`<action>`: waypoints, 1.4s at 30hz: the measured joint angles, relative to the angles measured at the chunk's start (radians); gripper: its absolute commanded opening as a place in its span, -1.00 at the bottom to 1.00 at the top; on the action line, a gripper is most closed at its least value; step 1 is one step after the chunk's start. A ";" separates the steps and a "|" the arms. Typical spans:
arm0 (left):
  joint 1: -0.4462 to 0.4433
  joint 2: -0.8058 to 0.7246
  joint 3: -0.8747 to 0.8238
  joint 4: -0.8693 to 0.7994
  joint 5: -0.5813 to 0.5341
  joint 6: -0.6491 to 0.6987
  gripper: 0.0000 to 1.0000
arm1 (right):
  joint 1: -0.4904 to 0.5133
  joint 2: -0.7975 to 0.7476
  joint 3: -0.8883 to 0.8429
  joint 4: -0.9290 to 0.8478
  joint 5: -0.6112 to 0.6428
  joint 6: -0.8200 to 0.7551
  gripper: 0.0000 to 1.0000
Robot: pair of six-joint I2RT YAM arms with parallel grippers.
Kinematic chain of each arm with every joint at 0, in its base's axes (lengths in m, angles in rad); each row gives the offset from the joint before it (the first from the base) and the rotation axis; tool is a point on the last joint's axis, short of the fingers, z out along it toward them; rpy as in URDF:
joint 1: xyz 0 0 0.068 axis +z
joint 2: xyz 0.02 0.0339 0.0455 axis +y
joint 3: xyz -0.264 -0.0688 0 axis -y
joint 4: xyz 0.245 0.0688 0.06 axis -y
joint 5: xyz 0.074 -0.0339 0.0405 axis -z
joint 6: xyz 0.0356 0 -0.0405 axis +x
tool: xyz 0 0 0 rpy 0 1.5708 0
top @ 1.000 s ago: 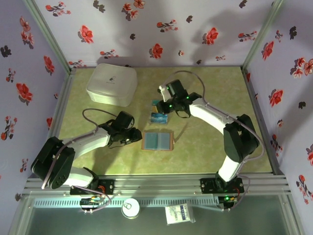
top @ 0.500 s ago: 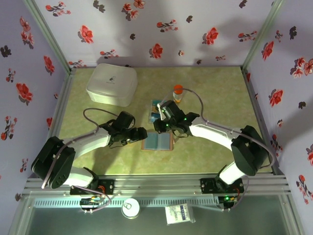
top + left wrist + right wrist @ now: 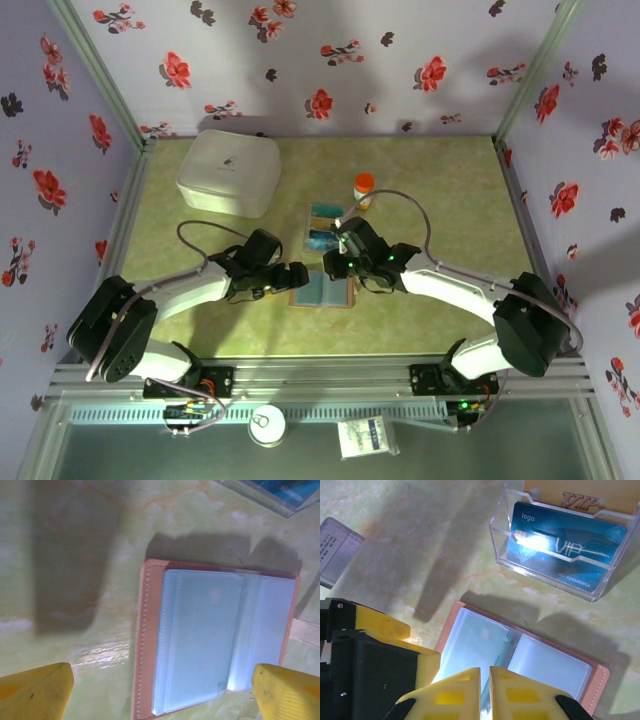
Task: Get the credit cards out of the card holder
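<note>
The wallet is lying open and flat on the table, its pale blue pockets facing up. The left gripper is hovering by its left side, jaws standing wide apart and holding nothing. The right gripper is hanging over the fold with its fingers pressed almost together; I cannot tell whether anything thin is pinched there. Just beyond the wallet, a clear tray is holding the cards, a blue one in front of a tan one. Farther back an orange-capped bottle is standing, and a white box is sitting at the far left.
</note>
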 measured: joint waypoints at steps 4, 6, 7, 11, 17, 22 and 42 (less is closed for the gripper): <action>-0.004 0.003 -0.002 0.058 0.027 -0.027 0.73 | 0.002 -0.013 -0.025 0.008 0.009 0.058 -0.74; -0.005 0.003 -0.004 0.083 0.040 -0.039 0.68 | 0.002 -0.016 -0.031 0.008 0.011 0.089 -0.74; -0.005 0.003 -0.006 0.095 0.047 -0.043 0.65 | 0.002 -0.016 -0.031 0.009 0.011 0.108 -0.74; -0.005 0.022 -0.006 0.123 0.068 -0.049 0.57 | 0.002 -0.014 -0.030 0.004 0.010 0.178 -0.74; -0.005 0.056 -0.014 0.136 0.085 -0.051 0.42 | 0.002 0.036 -0.007 -0.012 -0.020 0.246 -0.69; -0.005 0.081 -0.016 0.152 0.106 -0.054 0.33 | 0.002 0.080 -0.003 -0.012 -0.044 0.272 -0.69; -0.005 0.109 -0.021 0.161 0.113 -0.053 -0.05 | 0.002 0.209 0.016 0.035 -0.146 0.318 -0.69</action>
